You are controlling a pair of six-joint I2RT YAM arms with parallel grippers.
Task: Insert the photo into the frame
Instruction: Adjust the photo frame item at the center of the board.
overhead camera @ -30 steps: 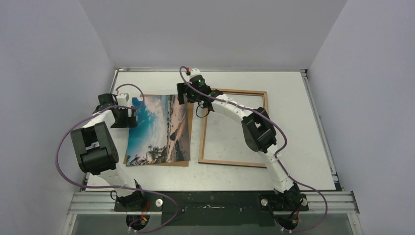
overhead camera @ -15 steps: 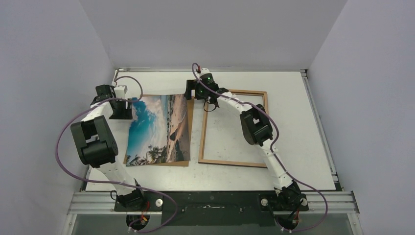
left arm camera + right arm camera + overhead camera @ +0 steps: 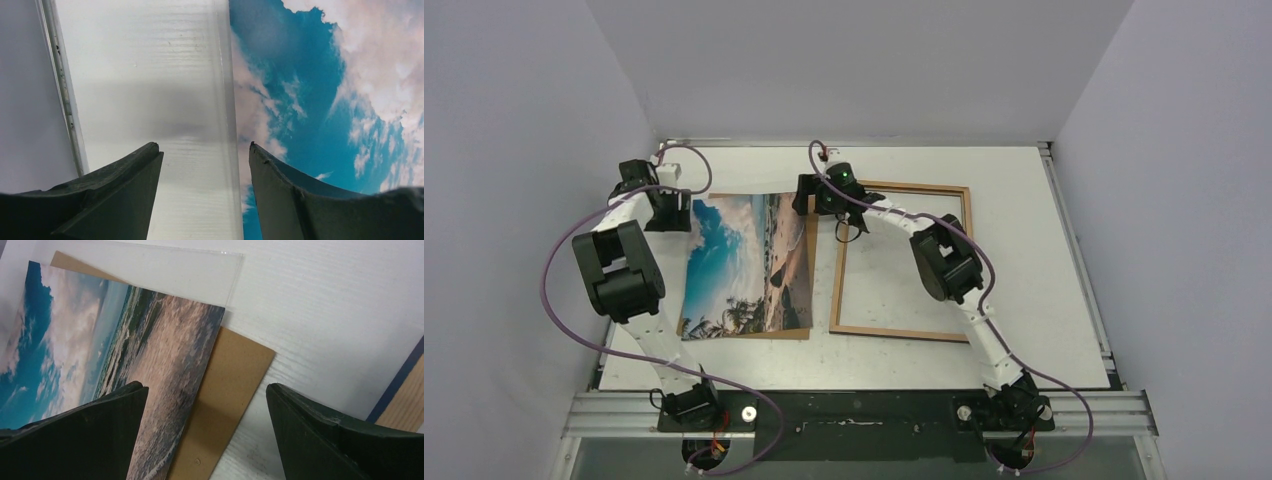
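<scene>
Overhead and wrist views of the table [image 3: 1024, 300], with all positions given relative to the photo [image 3: 749, 262]. The photo lies picture side up, left of centre, with sky and clouds toward its left edge and sand toward its right. It rests on a brown backing board [image 3: 220, 405], which shows as a strip along the photo's right and near edges. A clear sheet [image 3: 175, 270] projects beyond the photo's far edge. The frame [image 3: 902, 260] lies flat just to the right of the photo, wood-brown face up. A narrow band of table separates it from the photo, and bare table shows through its opening. The right wrist view shows a dark blue border on the frame's edge. The left gripper [image 3: 674, 212] sits at the photo's far-left corner. Its fingers [image 3: 125, 190] are spread and straddle the photo's left edge, one over white table and the other over blue sky, pinching nothing. The right gripper [image 3: 807, 197] sits at the photo's far-right corner, between the photo and the frame. Its jaws stand wide apart, with the photo's corner, the board and the table visible in the gap. Whether either gripper touches the photo cannot be told.
</scene>
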